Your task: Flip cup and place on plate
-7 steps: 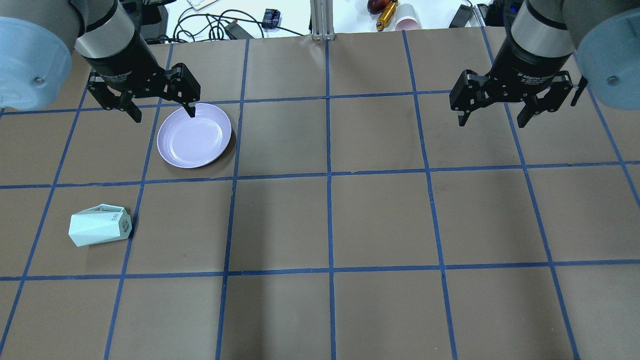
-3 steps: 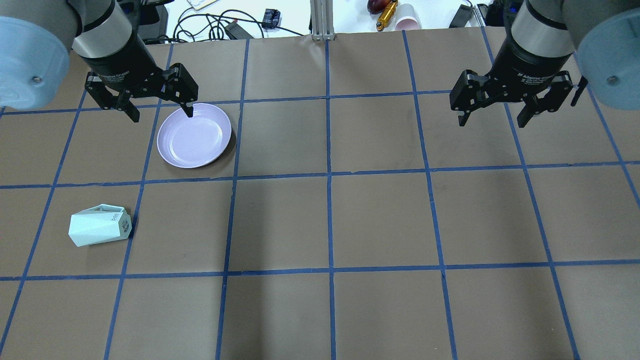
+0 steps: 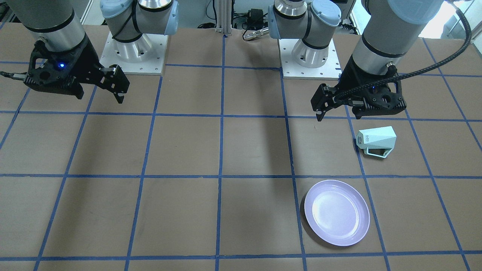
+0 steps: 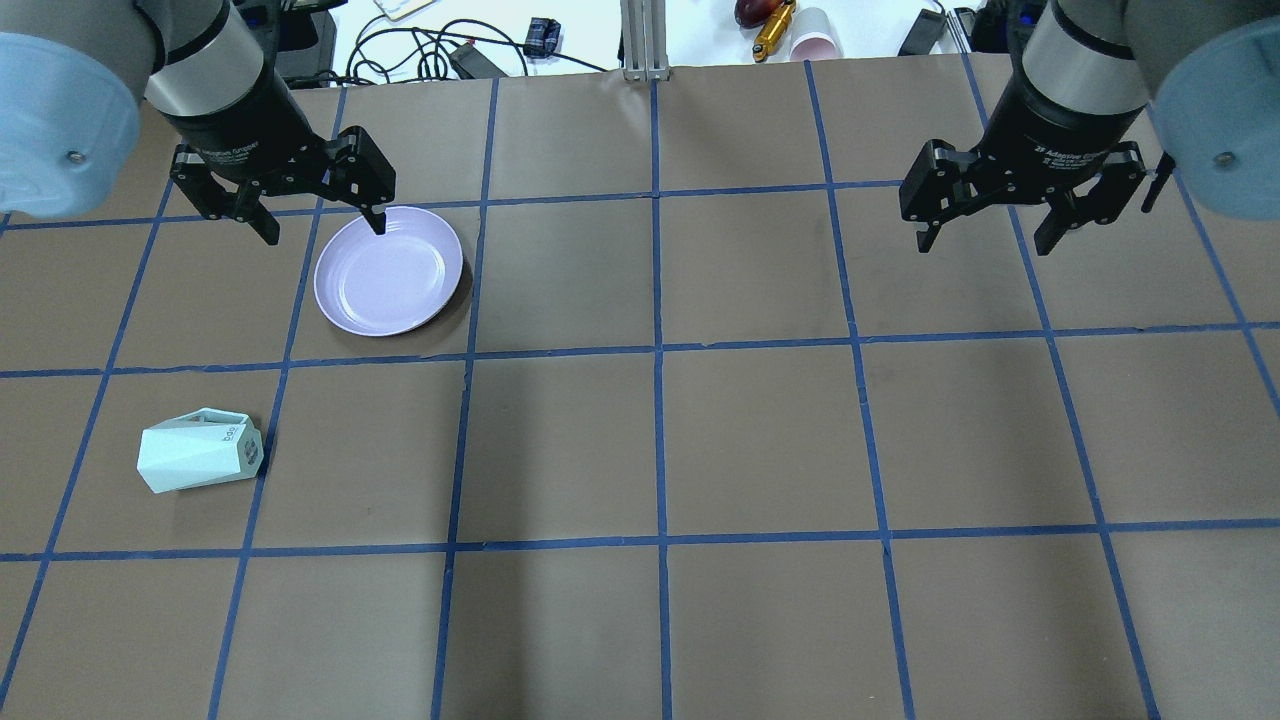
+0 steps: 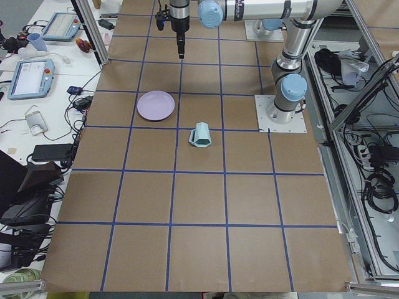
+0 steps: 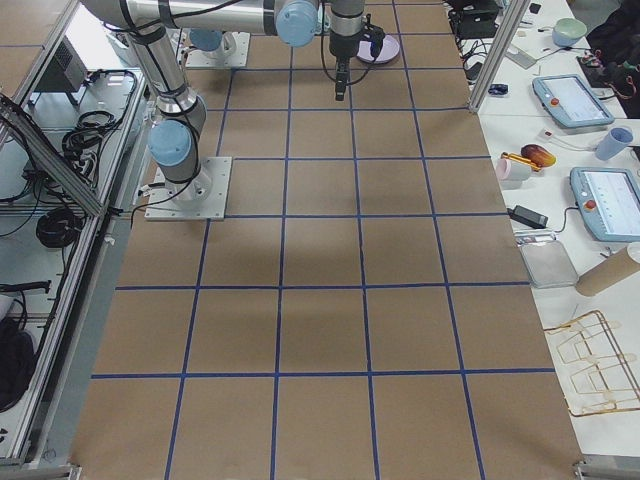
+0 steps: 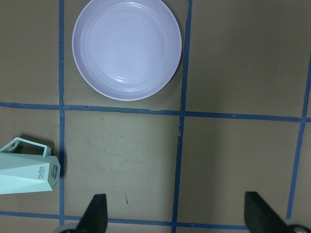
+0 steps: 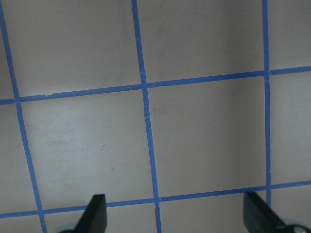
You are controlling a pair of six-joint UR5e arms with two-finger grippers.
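Observation:
The mint-green cup (image 4: 200, 452) lies on its side on the brown table, its labelled base toward the table's middle and its handle on the far side. It also shows in the front view (image 3: 376, 140) and at the left edge of the left wrist view (image 7: 26, 167). The lavender plate (image 4: 389, 270) lies empty beyond it, also in the front view (image 3: 336, 212) and the left wrist view (image 7: 127, 48). My left gripper (image 4: 324, 228) hangs open and empty above bare table on my side of the plate. My right gripper (image 4: 985, 240) hangs open and empty over bare table at the far right.
Blue tape lines divide the table into squares. Past the far edge are cables, an aluminium post (image 4: 645, 40) and a pink cup (image 4: 815, 35). The two arm bases (image 3: 131, 49) stand at the robot's side of the table.
My left gripper has shifted very slightly to the left and away from me. The right gripper, cup and plate have not moved.

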